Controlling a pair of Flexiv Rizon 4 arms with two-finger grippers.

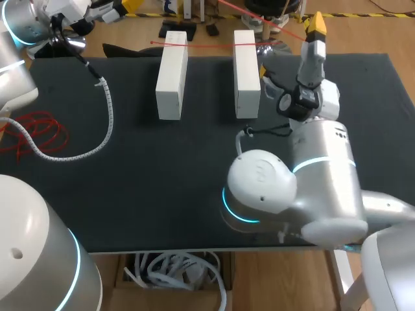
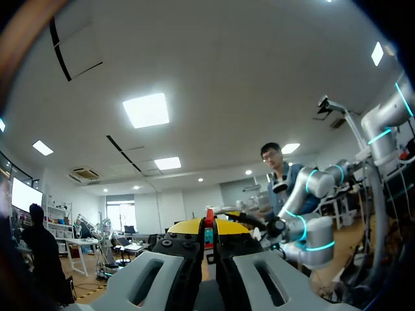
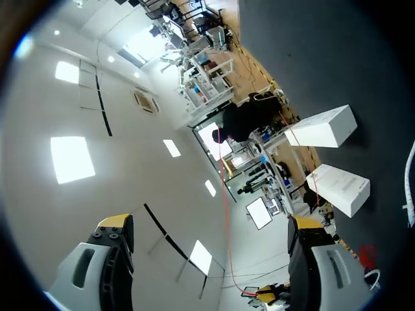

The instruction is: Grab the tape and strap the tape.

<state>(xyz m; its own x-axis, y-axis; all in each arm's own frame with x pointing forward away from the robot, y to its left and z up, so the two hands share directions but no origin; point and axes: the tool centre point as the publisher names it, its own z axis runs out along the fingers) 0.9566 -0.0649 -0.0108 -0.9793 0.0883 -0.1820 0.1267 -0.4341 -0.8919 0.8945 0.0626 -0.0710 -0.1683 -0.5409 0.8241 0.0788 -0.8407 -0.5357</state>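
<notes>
A thin red tape (image 1: 207, 45) runs as a taut line over the tops of two white boxes at the back of the table. A second stretch slants toward my right gripper (image 1: 316, 26). That gripper points up past the far edge beside the right box (image 1: 246, 71) and is open. In the right wrist view the red tape (image 3: 224, 194) passes between the wide-apart fingers of the right gripper (image 3: 211, 223) without touching them. My left gripper (image 1: 120, 11) is at the far left corner. In the left wrist view it (image 2: 209, 227) is shut, with a bit of red tape (image 2: 209, 217) between its yellow tips.
The left white box (image 1: 172, 74) stands a short gap from the right one. Both boxes show in the right wrist view (image 3: 327, 126) (image 3: 340, 188). A white spiral cable (image 1: 107, 110) trails over the black table (image 1: 162, 194); red wire loops (image 1: 39, 133) lie at its left edge.
</notes>
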